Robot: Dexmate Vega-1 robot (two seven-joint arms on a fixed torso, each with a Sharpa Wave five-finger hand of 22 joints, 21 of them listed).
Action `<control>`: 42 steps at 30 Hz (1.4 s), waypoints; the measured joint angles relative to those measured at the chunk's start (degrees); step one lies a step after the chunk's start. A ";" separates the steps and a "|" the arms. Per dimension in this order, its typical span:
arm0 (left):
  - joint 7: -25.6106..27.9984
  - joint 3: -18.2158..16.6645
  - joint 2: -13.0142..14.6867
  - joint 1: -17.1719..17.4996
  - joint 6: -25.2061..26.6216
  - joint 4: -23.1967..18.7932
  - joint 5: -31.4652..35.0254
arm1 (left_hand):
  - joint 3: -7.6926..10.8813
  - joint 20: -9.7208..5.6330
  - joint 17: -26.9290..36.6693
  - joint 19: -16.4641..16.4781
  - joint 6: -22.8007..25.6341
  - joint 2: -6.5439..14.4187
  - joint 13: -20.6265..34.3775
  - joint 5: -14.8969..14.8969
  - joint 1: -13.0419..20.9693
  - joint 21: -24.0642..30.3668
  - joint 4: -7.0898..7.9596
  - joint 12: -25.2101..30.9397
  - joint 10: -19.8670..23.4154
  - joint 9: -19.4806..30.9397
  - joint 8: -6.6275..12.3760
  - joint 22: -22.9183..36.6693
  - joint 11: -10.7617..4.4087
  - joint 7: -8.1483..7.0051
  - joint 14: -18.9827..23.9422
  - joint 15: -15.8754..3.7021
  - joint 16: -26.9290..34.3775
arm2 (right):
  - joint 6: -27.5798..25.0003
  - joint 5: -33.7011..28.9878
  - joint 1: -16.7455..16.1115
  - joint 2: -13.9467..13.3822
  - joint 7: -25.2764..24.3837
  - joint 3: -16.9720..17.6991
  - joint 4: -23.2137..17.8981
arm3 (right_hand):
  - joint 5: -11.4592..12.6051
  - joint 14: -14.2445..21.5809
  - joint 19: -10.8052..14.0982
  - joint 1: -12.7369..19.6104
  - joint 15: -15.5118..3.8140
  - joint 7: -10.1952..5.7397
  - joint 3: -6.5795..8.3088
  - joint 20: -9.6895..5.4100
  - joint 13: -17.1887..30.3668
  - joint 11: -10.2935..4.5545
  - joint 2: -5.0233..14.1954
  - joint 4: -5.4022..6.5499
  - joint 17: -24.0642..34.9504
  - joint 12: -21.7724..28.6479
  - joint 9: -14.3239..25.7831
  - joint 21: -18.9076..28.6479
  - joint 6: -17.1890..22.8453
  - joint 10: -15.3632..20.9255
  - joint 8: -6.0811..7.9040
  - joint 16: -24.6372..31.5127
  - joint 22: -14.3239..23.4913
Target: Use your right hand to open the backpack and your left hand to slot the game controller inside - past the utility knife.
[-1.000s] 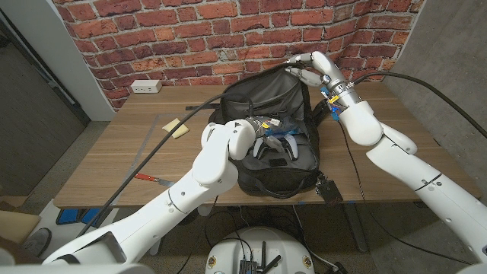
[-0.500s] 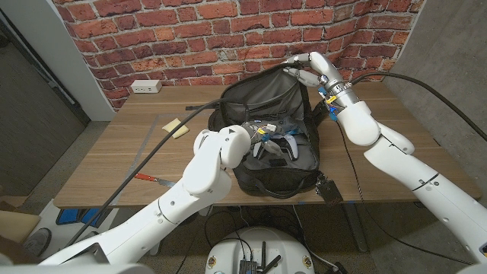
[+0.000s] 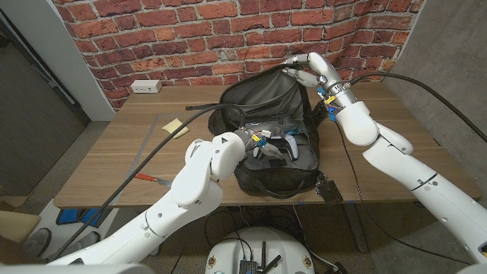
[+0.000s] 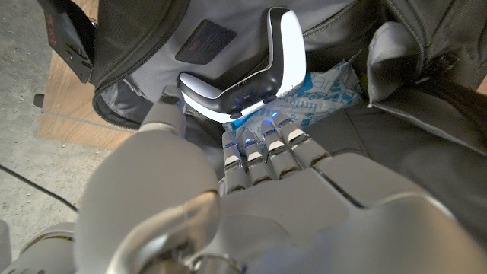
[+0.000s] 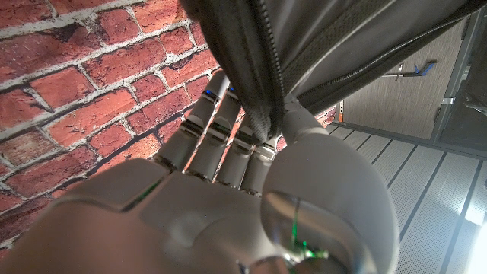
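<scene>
Item: white-and-black moulded plastic game controller (image 4: 251, 65), glossy, curved, with two rounded grips. Location: inside the open main compartment of the backpack, lying on the grey lining just ahead of the left hand's fingertips; its long axis runs across the line of those fingers. In the head view the controller (image 3: 278, 147) sits mid-opening, directly beyond the left hand (image 3: 253, 141). Whether the fingers touch it or have just let go cannot be told.

Left hand (image 4: 251, 164): reached into the compartment, the fingers (image 4: 266, 137) together and extended toward the controller, thumb out to one side. It is by far the nearer hand.

Beneath the controller: a crinkled translucent plastic packet with blue print (image 4: 319, 87), soft and thin.

Container: black woven-nylon backpack (image 3: 268, 179), soft-sided, zip-edged, lying on the table with its front flap raised.

Right hand (image 3: 308, 67): pinching the top edge of the flap and holding it up. In the right wrist view the fingers (image 5: 221, 129) are closed on the ribbed zip seam (image 5: 262, 99).

Utility knife: not identifiable among the contents.

Support: wooden table (image 3: 114, 160), matt grain.

Judgement: the coming move turns on pushing the controller deeper along the fingers' line, or withdrawing.
</scene>
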 measured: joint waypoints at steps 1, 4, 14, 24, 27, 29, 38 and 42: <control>0.34 -0.19 0.27 0.28 -0.17 -0.22 -0.23 | 0.00 -0.03 0.00 0.35 0.03 0.00 0.00 0.00 0.00 0.01 0.00 0.00 0.38 0.00 0.00 0.00 0.09 -0.02 0.17 0.14 0.00 | -0.02 0.00 0.01 0.00 0.01 -0.02 0.00 | 0.00 0.00 0.00 0.00 0.00 0.00 0.00 0.00 0.00 0.00 0.00 0.00 0.00 0.00 0.00 0.00 0.00 0.00 0.00 0.00 0.00; 1.95 -0.95 1.35 1.25 -1.08 -1.02 -1.51 | 0.00 -0.01 0.00 0.61 0.03 0.00 0.00 0.00 0.00 0.01 0.00 0.00 0.44 0.00 0.00 0.00 0.15 -0.02 0.51 0.11 0.00 | -0.10 -0.02 0.03 0.01 0.02 -0.11 0.00 | 0.00 0.00 0.00 0.00 0.00 0.00 0.00 0.00 0.00 0.00 0.00 0.00 0.00 0.00 0.00 0.00 0.00 0.00 0.00 0.00 0.00; 7.15 -5.05 4.85 4.59 -3.92 -3.13 -8.50 | 0.00 -0.01 0.01 0.61 0.34 0.00 0.00 0.00 0.00 0.01 0.00 0.00 0.67 0.14 0.00 -0.01 -0.08 0.28 0.50 0.11 0.00 | -0.28 -0.05 0.19 0.07 0.02 -0.36 0.21 | 0.00 0.00 0.01 0.00 0.00 0.00 -0.01 0.00 -0.01 0.00 0.00 -0.01 0.23 -0.44 0.00 0.45 -0.01 0.00 -0.01 0.00 0.00; 11.99 -10.19 8.79 6.14 -6.28 -4.25 -21.38 | 0.00 -0.01 0.01 0.60 0.34 0.00 0.00 0.00 0.00 -0.30 0.00 -0.17 0.65 0.14 0.00 -0.01 -0.07 0.28 0.50 0.11 -0.28 | -0.69 -0.04 0.41 0.19 0.04 -0.63 0.62 | 0.00 0.00 0.01 0.00 0.00 0.08 -0.06 0.00 -0.01 0.00 0.00 -0.06 0.25 -0.44 -0.01 0.78 -0.10 0.00 -0.01 0.00 0.01; 13.65 -11.60 9.85 6.51 -6.82 -4.45 -25.72 | 0.00 -0.01 0.01 0.60 0.59 0.00 0.00 0.00 0.00 -0.32 0.00 -0.37 0.65 0.14 0.00 -0.01 -0.06 0.53 0.50 0.11 -0.28 | -0.81 0.00 0.46 0.20 0.04 -0.67 0.70 | 0.00 0.00 0.01 0.00 0.00 0.08 -0.06 0.00 0.00 0.00 0.00 -0.06 0.25 -0.44 -0.01 0.90 -0.11 0.00 -0.01 0.00 0.01; 14.52 -12.91 10.81 6.82 -7.17 -4.46 -28.25 | 0.00 -0.01 0.01 0.60 0.64 0.00 0.00 0.00 0.00 -0.32 0.00 -0.37 0.76 0.14 0.00 -0.01 -0.17 0.58 0.50 0.11 -0.28 | -0.89 0.02 0.49 0.20 0.04 -0.71 0.78 | 0.00 0.00 0.01 0.00 0.00 0.09 -0.06 0.01 0.16 0.00 0.00 -0.07 0.25 -0.44 -0.01 0.90 -0.10 0.00 -0.01 -0.23 0.01; 19.04 -17.57 13.91 7.88 -8.88 -3.98 -42.17 | 0.00 -0.02 0.02 0.60 2.34 0.14 0.00 0.00 -0.12 -0.32 0.00 -0.37 1.56 0.14 0.00 -0.01 -0.37 0.57 0.50 0.11 -0.28 | -1.09 0.14 0.54 0.19 0.04 -0.86 0.94 | 0.00 0.00 -0.20 0.00 0.00 -0.11 -0.09 -0.20 0.30 0.00 0.00 -0.09 0.25 -0.44 -0.03 0.89 0.11 0.00 -0.23 -0.23 0.01; 21.06 -19.63 14.96 8.55 -9.25 -3.46 -48.49 | 0.00 -0.11 0.02 1.33 3.27 0.68 0.01 -0.01 0.07 -0.32 0.00 -0.37 2.59 0.14 0.00 -0.02 -0.56 0.65 0.95 0.10 -0.28 | -1.25 0.15 0.57 0.18 0.04 -0.92 0.99 | 0.00 0.00 -0.20 0.00 0.00 -0.11 -0.09 -0.20 0.30 0.00 0.00 -0.09 0.52 -0.44 -0.03 0.89 0.11 0.00 -0.23 -0.23 0.01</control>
